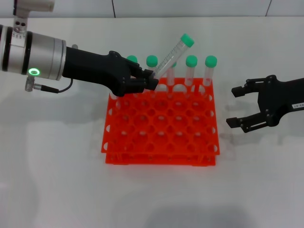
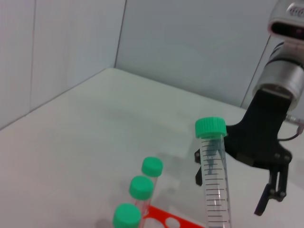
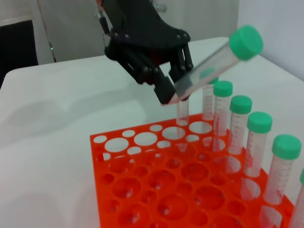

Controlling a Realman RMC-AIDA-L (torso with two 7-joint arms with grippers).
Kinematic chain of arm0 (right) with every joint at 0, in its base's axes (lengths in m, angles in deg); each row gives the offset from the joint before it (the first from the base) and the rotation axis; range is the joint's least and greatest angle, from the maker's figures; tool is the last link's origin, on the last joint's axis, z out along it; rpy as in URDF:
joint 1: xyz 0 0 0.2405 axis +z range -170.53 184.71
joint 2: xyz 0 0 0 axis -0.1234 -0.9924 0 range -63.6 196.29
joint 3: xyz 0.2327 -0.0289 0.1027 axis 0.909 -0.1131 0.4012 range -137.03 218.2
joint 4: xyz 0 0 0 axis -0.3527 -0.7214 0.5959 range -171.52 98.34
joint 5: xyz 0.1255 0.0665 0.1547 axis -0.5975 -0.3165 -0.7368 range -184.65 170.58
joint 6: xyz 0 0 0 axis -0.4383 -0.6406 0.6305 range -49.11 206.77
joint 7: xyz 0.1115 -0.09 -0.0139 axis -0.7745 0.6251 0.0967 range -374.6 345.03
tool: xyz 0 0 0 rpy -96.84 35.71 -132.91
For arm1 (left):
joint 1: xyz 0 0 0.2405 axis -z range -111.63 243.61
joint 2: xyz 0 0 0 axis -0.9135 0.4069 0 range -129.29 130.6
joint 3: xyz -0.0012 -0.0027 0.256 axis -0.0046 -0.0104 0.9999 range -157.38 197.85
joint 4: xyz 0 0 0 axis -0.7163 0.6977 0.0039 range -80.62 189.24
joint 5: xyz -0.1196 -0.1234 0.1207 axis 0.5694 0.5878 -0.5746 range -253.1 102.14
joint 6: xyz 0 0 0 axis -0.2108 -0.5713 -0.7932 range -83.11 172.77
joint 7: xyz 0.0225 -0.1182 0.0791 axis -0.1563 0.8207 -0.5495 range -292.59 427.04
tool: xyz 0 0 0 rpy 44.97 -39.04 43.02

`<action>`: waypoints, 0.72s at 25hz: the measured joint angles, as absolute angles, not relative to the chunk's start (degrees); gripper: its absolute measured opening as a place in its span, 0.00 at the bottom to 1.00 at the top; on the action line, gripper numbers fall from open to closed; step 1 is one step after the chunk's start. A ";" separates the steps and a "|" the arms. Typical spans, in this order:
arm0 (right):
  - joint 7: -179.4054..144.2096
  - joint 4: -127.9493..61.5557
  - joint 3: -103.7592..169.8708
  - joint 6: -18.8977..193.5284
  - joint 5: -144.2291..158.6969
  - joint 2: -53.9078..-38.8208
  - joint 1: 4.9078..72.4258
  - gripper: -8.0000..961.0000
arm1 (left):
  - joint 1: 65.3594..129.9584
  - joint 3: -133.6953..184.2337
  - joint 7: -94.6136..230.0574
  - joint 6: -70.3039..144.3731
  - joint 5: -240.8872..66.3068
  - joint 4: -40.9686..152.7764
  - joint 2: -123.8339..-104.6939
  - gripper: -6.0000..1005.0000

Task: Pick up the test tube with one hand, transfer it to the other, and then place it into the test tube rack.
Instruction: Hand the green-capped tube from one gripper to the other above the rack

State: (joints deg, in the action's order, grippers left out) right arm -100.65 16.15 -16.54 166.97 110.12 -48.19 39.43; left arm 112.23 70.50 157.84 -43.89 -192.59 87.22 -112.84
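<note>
Above the test tube rack (image 1: 160, 122), at its far left edge, the left gripper (image 1: 148, 79) had its jaws clamped on the lower end of the test tube (image 1: 172, 56), which slanted with its green cap up and toward the right. Right of the rack, over the desk (image 1: 57, 180), the right gripper (image 1: 237, 106) hung with jaws wide apart, holding nothing.

Lower end of the test tube (image 1: 171, 53) hidden within left hand (image 1: 151, 79).
</note>
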 joint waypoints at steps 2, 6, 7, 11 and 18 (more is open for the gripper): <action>-100.65 16.15 -16.54 166.96 109.79 -48.19 39.43 0.90 | 112.32 70.51 157.76 -43.32 -193.08 87.20 -112.89 0.20; -100.65 15.63 -16.54 166.97 109.02 -48.28 39.44 0.90 | 112.21 70.51 157.24 -42.21 -193.52 87.18 -112.93 0.20; -100.65 15.48 -16.54 166.97 108.66 -48.30 39.45 0.90 | 112.20 70.52 157.10 -42.02 -193.62 87.18 -112.93 0.20; -100.66 15.30 -16.55 167.24 105.75 -48.30 39.36 0.90 | 112.21 70.51 156.46 -41.93 -193.96 87.18 -112.92 0.20; -101.10 12.79 -16.46 167.72 98.71 -48.30 39.89 0.90 | 112.11 70.54 154.92 -41.74 -194.28 87.18 -112.96 0.20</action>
State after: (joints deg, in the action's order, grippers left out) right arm -101.10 12.79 -16.46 167.72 98.71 -48.30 39.89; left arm 112.11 70.54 154.92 -41.74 -194.28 87.18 -112.96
